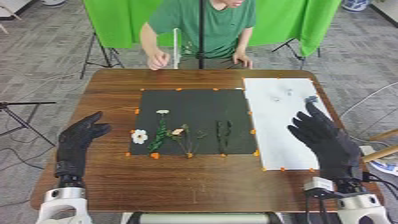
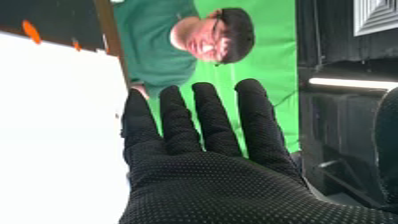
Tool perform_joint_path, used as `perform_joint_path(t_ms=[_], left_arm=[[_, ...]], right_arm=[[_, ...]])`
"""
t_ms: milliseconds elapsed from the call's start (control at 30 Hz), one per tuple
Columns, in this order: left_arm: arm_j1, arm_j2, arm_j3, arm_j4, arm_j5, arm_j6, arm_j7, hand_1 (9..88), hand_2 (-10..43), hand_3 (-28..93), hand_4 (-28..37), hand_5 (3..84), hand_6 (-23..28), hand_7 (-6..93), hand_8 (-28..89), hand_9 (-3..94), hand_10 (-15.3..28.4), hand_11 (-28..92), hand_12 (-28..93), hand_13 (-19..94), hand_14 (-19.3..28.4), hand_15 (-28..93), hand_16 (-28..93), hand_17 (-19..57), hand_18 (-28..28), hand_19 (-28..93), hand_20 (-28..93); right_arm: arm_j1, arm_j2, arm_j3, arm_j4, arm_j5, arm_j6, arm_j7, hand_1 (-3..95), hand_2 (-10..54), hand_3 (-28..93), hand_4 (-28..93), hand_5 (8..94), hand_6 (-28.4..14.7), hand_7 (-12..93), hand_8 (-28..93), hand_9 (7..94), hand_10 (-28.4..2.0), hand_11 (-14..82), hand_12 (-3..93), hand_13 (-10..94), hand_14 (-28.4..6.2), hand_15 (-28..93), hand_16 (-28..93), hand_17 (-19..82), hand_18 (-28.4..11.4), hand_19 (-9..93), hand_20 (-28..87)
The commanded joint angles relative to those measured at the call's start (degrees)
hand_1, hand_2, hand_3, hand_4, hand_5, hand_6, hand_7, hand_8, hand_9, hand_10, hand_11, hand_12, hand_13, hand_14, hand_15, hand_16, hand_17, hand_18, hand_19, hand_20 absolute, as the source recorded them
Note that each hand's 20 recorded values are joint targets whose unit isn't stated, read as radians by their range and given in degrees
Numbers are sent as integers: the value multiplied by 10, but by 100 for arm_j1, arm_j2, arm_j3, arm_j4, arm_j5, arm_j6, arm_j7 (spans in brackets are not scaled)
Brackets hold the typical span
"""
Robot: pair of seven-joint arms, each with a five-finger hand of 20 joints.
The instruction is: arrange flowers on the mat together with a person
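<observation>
In the head view my left hand [image 1: 80,134] is curled above the table's left side, beside the black mat [image 1: 191,107]. My right hand [image 1: 320,135] is open over the right part of the white sheet [image 1: 274,125]; in the right wrist view the right hand [image 2: 213,175] has straight fingers with nothing in them. On the mat lie a white flower [image 1: 139,136] at the lower left, a green stem with a white bloom [image 1: 163,112], a pale flower with thin stems [image 1: 179,132] and dark green stems [image 1: 223,135]. Small grey-blue pieces [image 1: 289,92] lie on the sheet's far part.
Orange tape pieces [image 1: 155,155] hold the mat's edges on the wooden table [image 1: 115,185]. A person [image 1: 200,30] sits at the far edge, hands near it. A black pole [image 1: 202,40] stands before the person, with a green backdrop [image 1: 298,25] behind.
</observation>
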State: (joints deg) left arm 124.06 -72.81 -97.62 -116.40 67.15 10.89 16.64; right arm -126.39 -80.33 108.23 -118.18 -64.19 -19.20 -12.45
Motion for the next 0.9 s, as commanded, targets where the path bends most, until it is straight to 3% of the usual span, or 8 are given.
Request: perform_joint_path(t_ms=[33, 900], left_arm=[[118, -61, -35, -36, 0, 23, -41, 256, -8, 705, -205, 521, 32, 129, -58, 567, 156, 206, 152, 498, 185, 231, -16, 154, 132, 133, 223], [164, -101, -48, -55, -4, 22, -89, 256, -7, 705, -205, 520, 32, 128, -58, 566, 156, 207, 152, 497, 186, 232, -16, 153, 133, 135, 223]], right_arm=[[-318, -243, 256, -16, 50, 34, -156, 68, -26, 748, -175, 320, -5, 48, -66, 313, -144, 17, 126, 237, -153, 32, 182, 134, -178, 63, 232], [-20, 28, -281, -79, -54, 741, 155, 83, -34, 750, -175, 341, -12, 56, -65, 330, -148, 24, 138, 263, -164, 56, 201, 133, -181, 81, 242]])
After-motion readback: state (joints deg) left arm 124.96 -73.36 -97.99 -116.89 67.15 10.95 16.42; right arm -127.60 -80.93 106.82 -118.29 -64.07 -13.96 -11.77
